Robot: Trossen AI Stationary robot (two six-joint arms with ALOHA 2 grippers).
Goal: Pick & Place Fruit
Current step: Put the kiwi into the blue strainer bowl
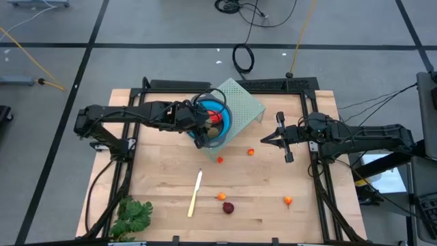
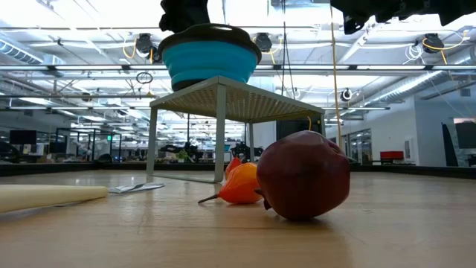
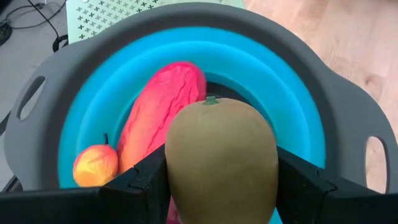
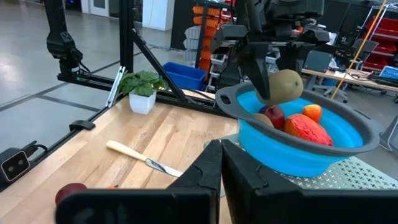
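Left hand [image 3: 221,186]: clamped on a brown-green oval fruit [image 3: 221,155], held just above the bowl [image 3: 348,118], apparently so it can drop in with the rest.
Bowl: blue with a grey rim, standing on a pale perforated stand [image 1: 240,104]; raised there, it seems to serve as the collecting point.
Fruit already in the bowl: a long orange-red piece [image 3: 158,115] and a small orange ball [image 3: 95,165]; the right wrist view adds a dark red ball [image 4: 272,116].
Right hand [image 1: 266,140]: waits over the counter [image 1: 164,164] beside the stand, well apart from the bowl, fingers closed and empty.
Fruit left on the counter: a dark red ball [image 1: 228,208] with a small orange piece [image 1: 222,197] near it, plus further small orange and red bits nearer the stand and the right arm.
Other items: a pale-handled knife [image 1: 195,194] and a leafy bunch [image 1: 133,215], both lying apart from the fruit.
Hidden: the held fruit covers part of the bowl's floor, so the count inside is uncertain; the smallest bits cannot be identified.
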